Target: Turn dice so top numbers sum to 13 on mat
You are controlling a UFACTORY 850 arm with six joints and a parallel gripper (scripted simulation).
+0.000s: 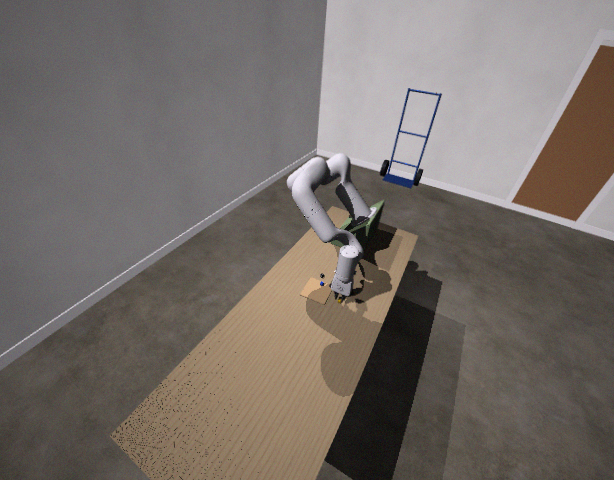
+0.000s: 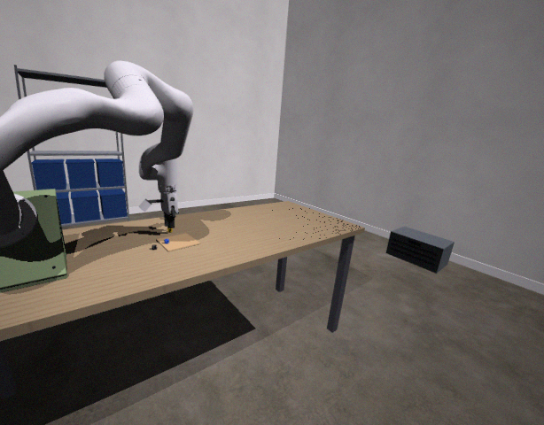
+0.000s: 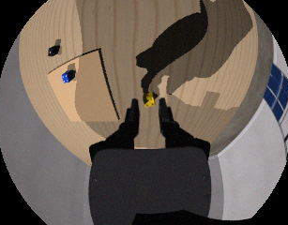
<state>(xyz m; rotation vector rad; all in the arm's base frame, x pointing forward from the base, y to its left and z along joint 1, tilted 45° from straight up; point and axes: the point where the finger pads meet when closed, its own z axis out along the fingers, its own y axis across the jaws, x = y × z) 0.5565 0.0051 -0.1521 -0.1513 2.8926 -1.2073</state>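
Note:
My gripper (image 1: 339, 296) (image 2: 170, 225) (image 3: 148, 106) points down, its fingers partly open with nothing held. The yellow die (image 1: 340, 300) (image 2: 170, 230) (image 3: 149, 99) is on the table beside the mat, just below and between the fingertips as the wrist view shows it. The blue die (image 1: 321, 283) (image 2: 167, 241) (image 3: 68, 76) sits on the light orange mat (image 1: 313, 294) (image 2: 182, 242) (image 3: 98, 89), near one edge. The black die (image 1: 321, 275) (image 2: 154, 247) (image 3: 53, 51) lies on the table just off the mat. The pips are too small to read surely.
The wooden table (image 1: 276, 330) (image 2: 244, 233) bears everything. A green panel (image 1: 375, 219) (image 2: 52, 237) stands by the arm's base. The arm's shadow crosses part of the mat and the area around the yellow die.

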